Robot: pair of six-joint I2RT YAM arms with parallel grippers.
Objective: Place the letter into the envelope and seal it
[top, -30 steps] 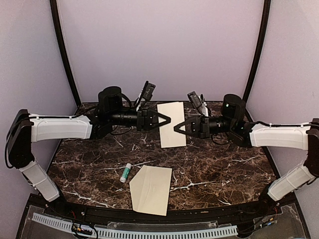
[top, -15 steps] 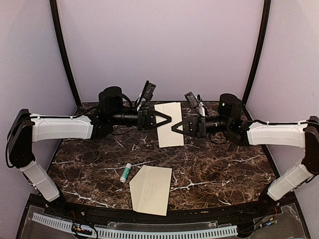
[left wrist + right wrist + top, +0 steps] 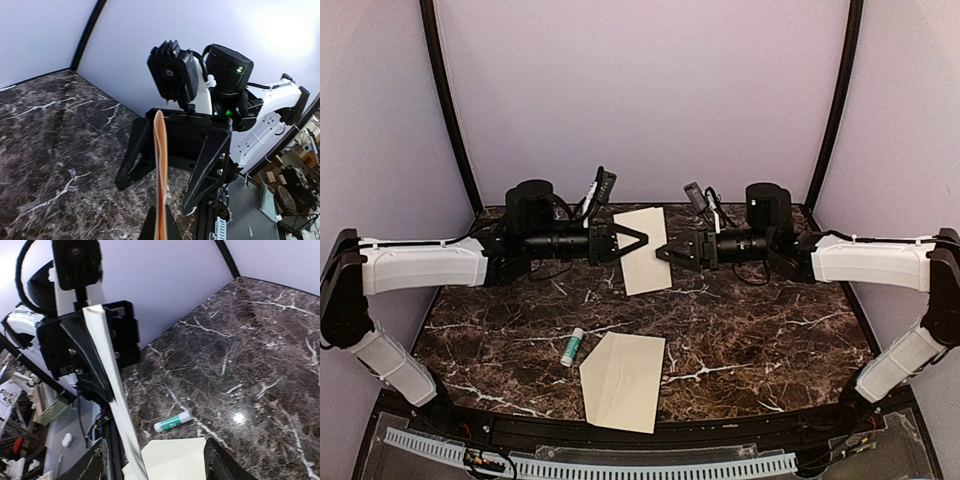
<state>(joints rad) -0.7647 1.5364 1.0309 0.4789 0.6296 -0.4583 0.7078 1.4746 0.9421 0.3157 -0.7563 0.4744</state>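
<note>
Left arm (image 3: 420, 265) and right arm (image 3: 870, 262) reach level, inward.
My left claw (image 3: 645, 240) pinches the letter (image 3: 642, 270); right claw (image 3: 661, 253) gapes around its edge.

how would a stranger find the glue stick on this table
On the dark marble table, look at the near half, where a tan sheet lies flat. The glue stick sits just off that sheet's left edge. It is the only small tube there, green and white, while its neighbours are flat paper.
</note>
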